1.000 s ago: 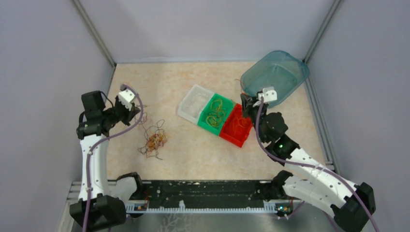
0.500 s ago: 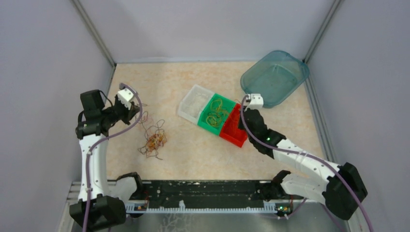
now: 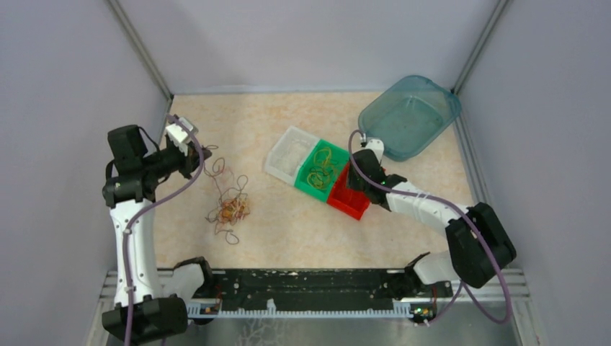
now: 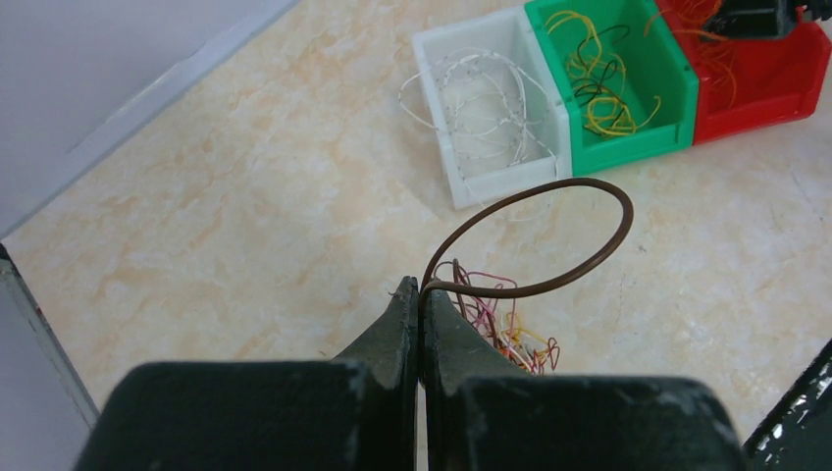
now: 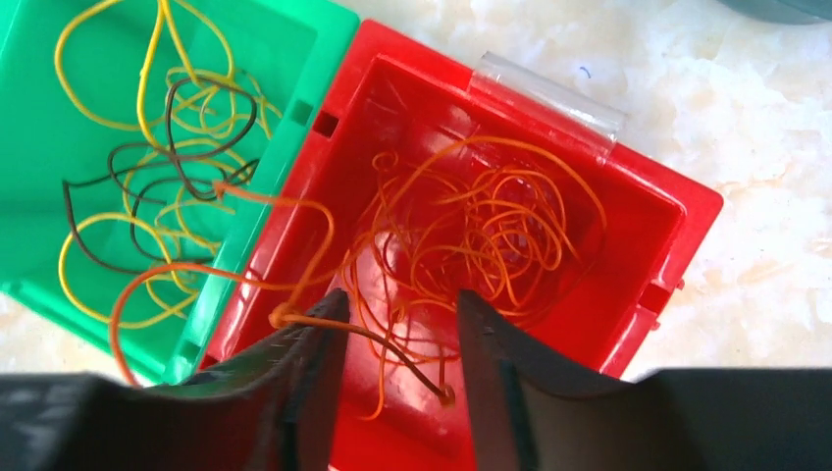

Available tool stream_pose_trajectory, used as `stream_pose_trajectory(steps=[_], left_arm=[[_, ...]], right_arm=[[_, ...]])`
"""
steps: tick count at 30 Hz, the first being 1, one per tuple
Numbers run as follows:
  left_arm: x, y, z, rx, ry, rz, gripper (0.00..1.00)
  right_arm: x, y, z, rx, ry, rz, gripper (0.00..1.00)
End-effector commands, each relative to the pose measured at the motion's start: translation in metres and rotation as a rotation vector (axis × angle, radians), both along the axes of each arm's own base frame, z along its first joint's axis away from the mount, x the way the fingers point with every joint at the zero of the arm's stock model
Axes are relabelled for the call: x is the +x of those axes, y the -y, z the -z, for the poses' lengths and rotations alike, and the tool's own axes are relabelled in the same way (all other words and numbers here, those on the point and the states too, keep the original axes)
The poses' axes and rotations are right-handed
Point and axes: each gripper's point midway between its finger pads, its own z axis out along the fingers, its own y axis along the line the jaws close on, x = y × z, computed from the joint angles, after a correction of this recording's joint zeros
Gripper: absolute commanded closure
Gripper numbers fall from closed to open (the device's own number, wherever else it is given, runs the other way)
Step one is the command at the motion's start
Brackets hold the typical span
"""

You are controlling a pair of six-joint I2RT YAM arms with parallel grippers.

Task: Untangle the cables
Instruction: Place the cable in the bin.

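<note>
Brown loop [image 4: 569,181] first, over by the left edge. The left fingers [image 4: 397,329] are pinched tight on one end of it and hold it up off the tabletop [image 3: 288,231]. My guess is it's lifted so it comes free of the others without dragging them along. It looks like thin springy wire that keeps a round open shape on its own, but it still seems to be hooked on the other cables.

Just below it, toward the left edge and about midway back, the rest of the cables [image 3: 229,210] lie loosely knotted together. They're thin pink, red, orange and yellowish strands, with a couple of stray loops lying just outside the clump.

In the middle of the tabletop three bins sit side by side:
- The white bin [image 3: 288,153] has pale strands in it.
- The green bin [image 3: 317,189] has yellow and dark ones.
- The red bin [image 3: 355,209] has orange ones.

So I'd say the sorting goes by colour.

The right fingers [image 5: 312,373] hang over the red bin, parted to a medium gap and gripping nothing. One orange loop [image 5: 330,235] is draped against one finger and spills over the wall into the green bin. That looks like a drop-off that hasn't fallen clean.

A teal tub [image 3: 411,115] sits in the far right corner.
</note>
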Motion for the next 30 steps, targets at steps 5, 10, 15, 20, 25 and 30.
stream_pose_trajectory(steps=[5,10,15,20,25,30], left_arm=[[-0.012,0.022,-0.045,-0.114,0.040,0.081,1.00],[-0.019,0.028,-0.058,-0.148,0.046,0.103,1.00],[-0.027,0.033,-0.064,-0.162,0.051,0.119,1.00],[-0.037,0.042,-0.066,-0.213,0.029,0.157,1.00],[-0.046,0.050,-0.082,-0.273,0.025,0.185,1.00],[-0.052,0.055,-0.092,-0.298,0.025,0.202,1.00]], right_arm=[[-0.001,-0.004,-0.081,0.099,0.113,-0.014,0.29],[-0.009,0.003,-0.121,0.094,0.162,-0.040,0.10],[-0.022,0.003,-0.159,0.144,0.235,-0.099,0.11],[-0.039,-0.050,-0.236,0.365,0.476,-0.389,0.14],[-0.094,-0.188,-0.277,0.480,0.667,-0.917,0.11],[-0.104,-0.246,-0.274,0.587,0.700,-1.077,0.12]])
